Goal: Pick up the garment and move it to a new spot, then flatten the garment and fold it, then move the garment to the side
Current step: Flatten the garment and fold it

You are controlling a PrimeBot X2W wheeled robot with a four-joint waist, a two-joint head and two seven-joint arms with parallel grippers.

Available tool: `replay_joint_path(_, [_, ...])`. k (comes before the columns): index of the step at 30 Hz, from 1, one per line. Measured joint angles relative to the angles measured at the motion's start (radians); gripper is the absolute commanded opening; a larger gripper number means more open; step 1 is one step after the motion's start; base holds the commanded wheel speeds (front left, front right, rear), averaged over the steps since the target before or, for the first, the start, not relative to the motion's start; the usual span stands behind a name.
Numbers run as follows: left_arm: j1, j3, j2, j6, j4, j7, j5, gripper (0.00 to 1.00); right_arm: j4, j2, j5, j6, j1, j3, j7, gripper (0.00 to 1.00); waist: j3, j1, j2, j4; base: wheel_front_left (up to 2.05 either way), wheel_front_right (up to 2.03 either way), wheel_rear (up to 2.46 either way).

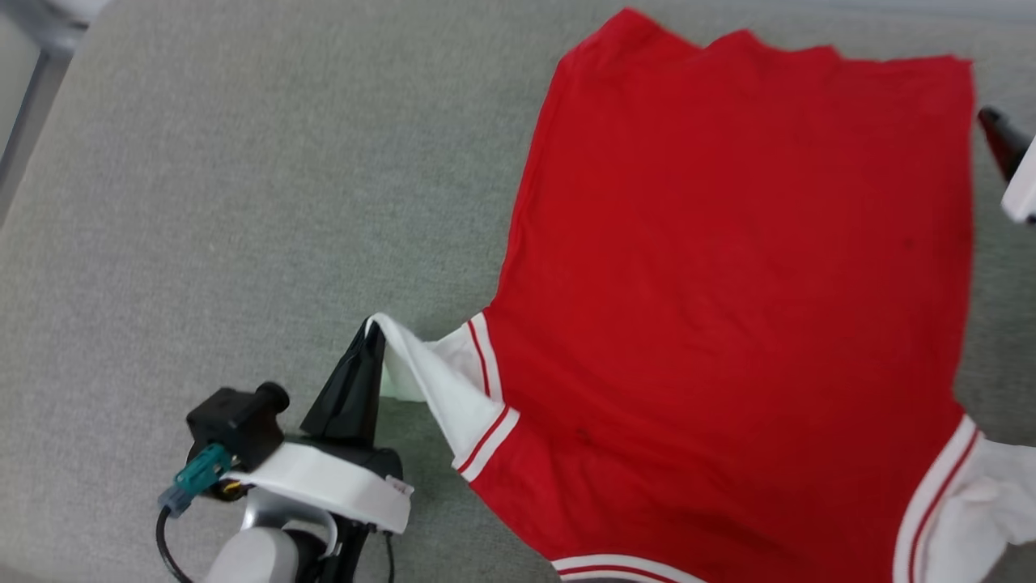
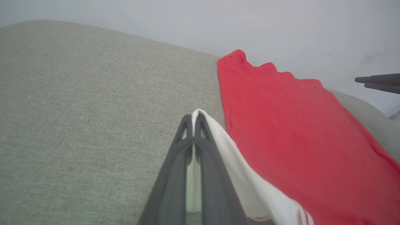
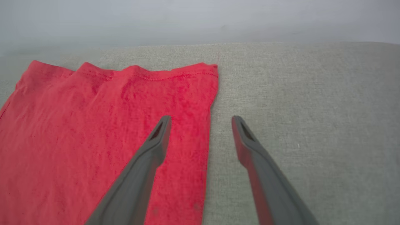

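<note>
The garment [image 1: 728,283] lies spread on the grey cushion with its plain red side up, hem toward the far edge. Its white sleeves with red stripes show near the bottom of the head view. My left gripper [image 1: 371,328] is shut on the tip of the left white sleeve [image 2: 237,175] and holds it lifted off the cushion. In the right wrist view my right gripper [image 3: 201,120] stands open above the garment's right edge [image 3: 206,131], holding nothing. In the head view a dark finger of the right gripper [image 1: 1004,142] shows at the right edge.
The grey fabric cushion [image 1: 243,202] stretches wide and bare to the left of the garment. A pale wall [image 2: 218,25] rises behind its far edge. A narrow strip of cushion [image 3: 297,109] runs along the garment's right side.
</note>
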Motion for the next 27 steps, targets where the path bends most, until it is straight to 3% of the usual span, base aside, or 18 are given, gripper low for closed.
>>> replay_joint_path(8, [-0.088,-0.047,-0.021,-0.03,-0.012,-0.02,0.003,0.0,0.105,-0.049,-0.103,0.0,-0.199,-0.065,0.121,1.0,0.119,0.0,-0.0001,0.066,0.0,0.0,0.0])
replay_joint_path(15, [-0.141,-0.065,-0.023,-0.045,-0.009,-0.04,0.009,0.0,0.151,-0.044,-0.158,0.0,-0.256,-0.11,0.16,1.0,0.195,0.0,-0.0001,0.117,0.0,0.0,0.0])
replay_joint_path(19, [-0.156,-0.074,-0.032,-0.049,0.003,-0.051,0.008,0.0,0.189,-0.052,-0.176,0.001,-0.279,-0.14,0.276,1.0,0.22,-0.0002,0.0,0.131,0.0,0.0,0.0])
replay_joint_path(20, [-0.157,-0.076,-0.032,-0.05,0.007,-0.052,0.008,0.0,0.194,-0.052,-0.179,0.001,-0.286,-0.16,0.308,0.82,0.222,-0.0003,-0.0001,0.133,0.0,0.0,0.0])
replay_joint_path(21, [-0.158,-0.077,-0.032,-0.05,0.009,-0.053,0.007,0.0,0.197,-0.052,-0.183,0.001,-0.29,-0.178,0.337,0.31,0.223,-0.0004,-0.0001,0.134,0.0,0.0,0.0])
replay_joint_path(22, [-0.159,-0.078,-0.031,-0.054,0.011,-0.053,0.007,0.0,0.197,-0.051,-0.186,0.001,-0.294,-0.192,0.358,0.0,0.224,-0.0004,-0.0001,0.135,0.0,0.0,0.0])
replay_joint_path(27, [-0.159,-0.081,-0.03,-0.056,0.026,-0.061,0.001,0.0,0.165,-0.036,-0.234,0.001,-0.28,-0.22,0.384,0.0,0.211,-0.0003,-0.0001,0.134,0.0,0.0,0.0])
